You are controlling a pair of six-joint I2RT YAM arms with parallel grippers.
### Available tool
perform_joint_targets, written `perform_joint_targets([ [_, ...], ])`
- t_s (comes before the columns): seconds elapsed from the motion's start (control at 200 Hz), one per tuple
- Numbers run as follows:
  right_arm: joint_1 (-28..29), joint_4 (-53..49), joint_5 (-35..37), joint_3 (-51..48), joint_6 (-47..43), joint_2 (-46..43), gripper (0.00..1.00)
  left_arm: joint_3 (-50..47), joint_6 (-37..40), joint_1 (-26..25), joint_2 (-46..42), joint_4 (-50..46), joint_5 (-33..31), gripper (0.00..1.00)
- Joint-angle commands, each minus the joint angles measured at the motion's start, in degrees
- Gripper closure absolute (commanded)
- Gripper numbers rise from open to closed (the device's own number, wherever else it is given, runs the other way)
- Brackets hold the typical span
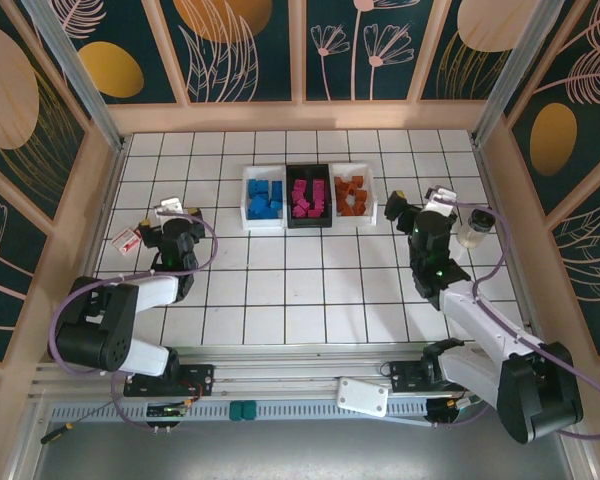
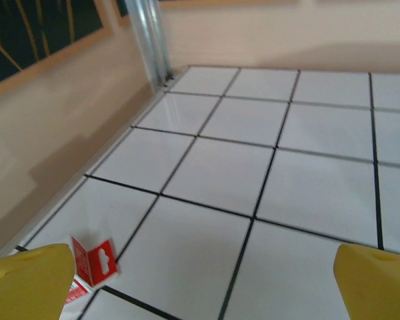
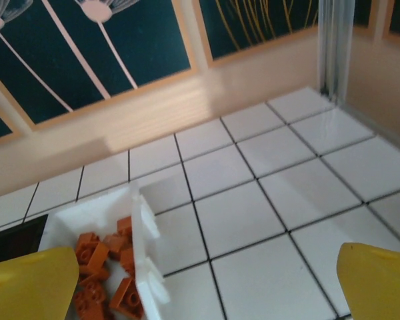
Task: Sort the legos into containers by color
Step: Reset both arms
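The blue legos (image 1: 264,199) lay in the white tray (image 1: 246,200) left of the black tray (image 1: 307,172). The pink legos (image 1: 307,197) lay in the black tray, and the orange legos (image 1: 351,196) in the other white tray (image 1: 372,195) on its right. Every lego I could see was in a tray, so I think the sorting was done.

That may be why my left fingers (image 2: 27,280) and right fingers (image 3: 27,283) were wide apart and held nothing, out to either side of the black tray.

The top view gave all three colours at once. My right wrist view gave the orange legos up close, and my left wrist view gave a little red card (image 2: 93,261).

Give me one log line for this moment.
blue plastic bricks: left white tray | pink plastic bricks: middle black tray | orange-brown plastic bricks: right white tray | left gripper: open, empty | right gripper: open, empty
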Motion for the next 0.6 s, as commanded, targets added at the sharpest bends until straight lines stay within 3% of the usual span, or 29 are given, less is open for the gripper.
perform_joint_targets([
  [0.0, -2.3, 12.3, 0.8, -5.6, -8.4, -2.4, 0.01, -1.0, 3.9, 1.0, 1.2, 9.9, 5.8, 0.02],
  [0.1, -7.9, 18.4, -3.7, -9.4, -10.2, -2.2, 0.01, -4.5, 6.2, 1.5, 2.0, 18.3, 9.8, 0.02],
  [0.225, -14.7, 26.8, -10.9, -12.9, -11.9, 2.4, 0.01, -7.4, 3.7, 4.7, 0.5, 21.2, 15.1, 0.01],
  [0.29, -16.8, 29.6, -14.1, -13.1, -11.8, 7.2, 0.01, -12.0, 2.1, 7.8, 1.9, 29.1, 22.1, 0.04],
  [0.325, -17.7, 33.1, -16.7, -13.9, -12.3, 9.9, 0.01, -14.5, 3.7, 7.9, 5.4, 39.0, 25.3, 0.09],
  [0.345, -18.1, 35.4, -17.9, -14.5, -12.5, 11.4, 0.01, -14.1, 3.4, 7.9, 5.7, 39.0, 25.1, 0.02],
  [0.4, -18.9, 41.1, -19.4, -15.9, -11.8, 15.6, 0.01, -10.9, 2.2, 7.9, 2.9, 27.9, 22.1, 0.01],
  [0.45, -19.0, 46.2, -20.2, -16.7, -12.9, 19.1, 0.01, -10.8, 0.4, 8.0, 4.8, 31.2, 17.4, 0.01],
  [0.5, -19.5, 49.2, -21.2, -17.0, -12.8, 22.4, 0.01, -10.3, -2.9, 8.0, 4.0, 28.7, 10.1, 0.01],
  [0.596, -19.5, 58.9, -21.8, -18.8, -12.7, 30.1, 0.01, -10.3, -2.9, 8.3, 3.9, 28.6, 10.3, 0.01],
])
